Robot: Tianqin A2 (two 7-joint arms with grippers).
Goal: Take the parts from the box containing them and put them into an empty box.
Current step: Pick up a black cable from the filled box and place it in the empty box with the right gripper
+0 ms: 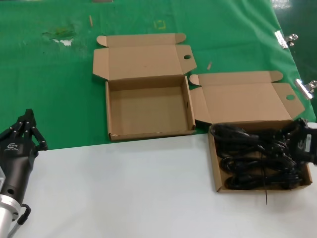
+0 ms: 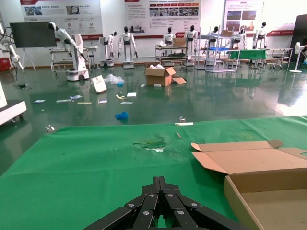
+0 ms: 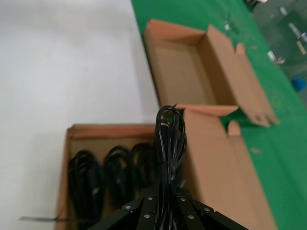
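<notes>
The empty box (image 1: 148, 111) sits open at centre, the box (image 1: 220, 184) of parts just to its right. Right gripper (image 3: 164, 203) is clamped on one cable bundle (image 3: 169, 139), lifting; next comes a carry left. Left gripper (image 1: 26, 130) waits, fingers together.

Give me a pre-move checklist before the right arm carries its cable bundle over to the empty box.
1. Right gripper shut on a cable bundle: ok, the bundle stands out from between its fingers.
2. Bundle lifted free of the box: cannot tell; it hangs above the other cable bundles.
3. Empty box open, lid folded back: ok.
4. Empty box bare inside: ok.
5. Left gripper out of the path: ok, parked at the robot's far left over the green cloth.
</notes>
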